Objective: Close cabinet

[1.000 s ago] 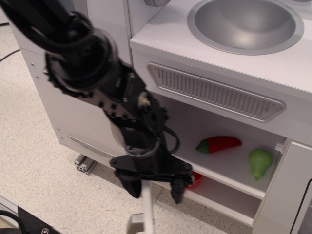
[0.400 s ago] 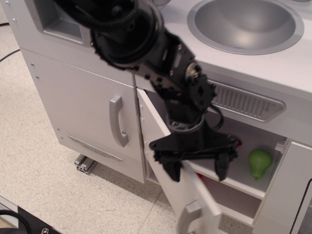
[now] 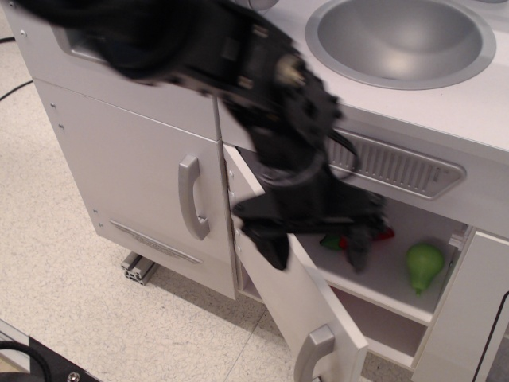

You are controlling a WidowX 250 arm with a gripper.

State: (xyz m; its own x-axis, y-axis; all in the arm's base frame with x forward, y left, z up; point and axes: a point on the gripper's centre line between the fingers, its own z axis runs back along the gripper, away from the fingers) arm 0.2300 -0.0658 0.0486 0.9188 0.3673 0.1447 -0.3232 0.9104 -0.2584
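As door (image 3: pixel 298 306) swings further in than a moment ago, I see cabinet (image 3: pixel 374 263) roughly half shut; fingers (image 3: pixel 314 247) spread, straddling door's top edge, gripping nothing; pepper, pear (image 3: pixel 424 261) on shelf inside; more push needed.

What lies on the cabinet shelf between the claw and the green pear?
A red chili pepper, mostly hidden behind the claw, left of the pear, in the single view.

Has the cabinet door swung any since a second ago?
Yes. The cabinet door has swung toward the cabinet: its free edge sat far out over the floor, left of the green pear; now it angles toward the opening, with the gripper straddling it.
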